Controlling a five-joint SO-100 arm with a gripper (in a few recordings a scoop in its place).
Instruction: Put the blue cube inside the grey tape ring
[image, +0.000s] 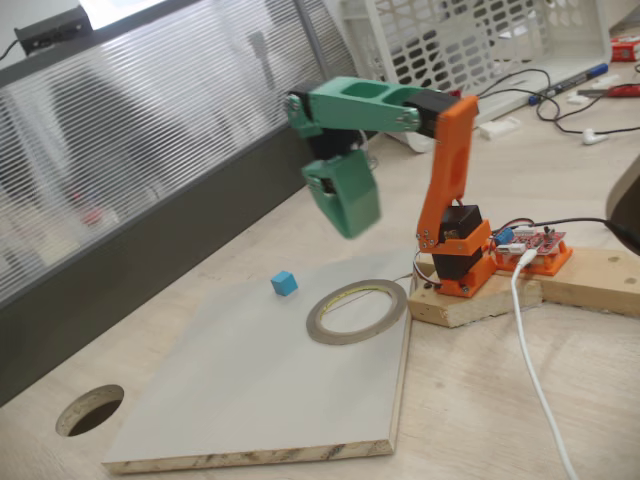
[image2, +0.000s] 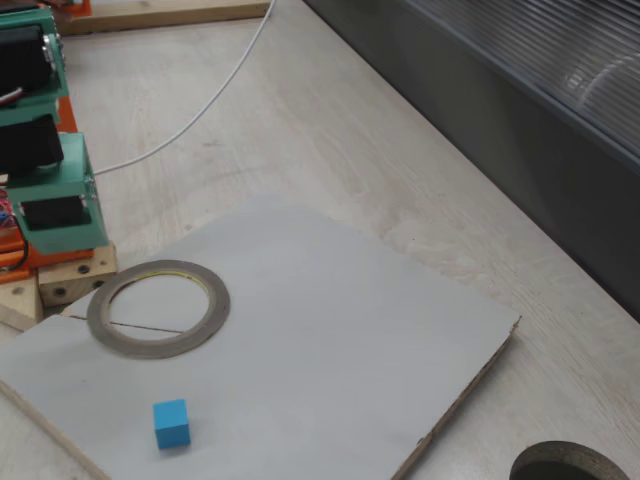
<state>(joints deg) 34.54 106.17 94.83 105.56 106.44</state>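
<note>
The blue cube (image: 284, 283) (image2: 171, 423) sits on the pale board (image: 250, 400) (image2: 340, 350), apart from the grey tape ring (image: 357, 311) (image2: 158, 308), which lies flat on the same board with its centre bare. In a fixed view the green gripper (image: 345, 200) hangs raised above the board, blurred; whether its jaws are parted or closed cannot be told. It holds nothing visible.

In both fixed views the blue cube (image: 284, 283) (image2: 171, 423) lies on the board (image: 240, 390) (image2: 340, 340), near but outside the grey tape ring (image: 357, 311) (image2: 158, 308).
</note>
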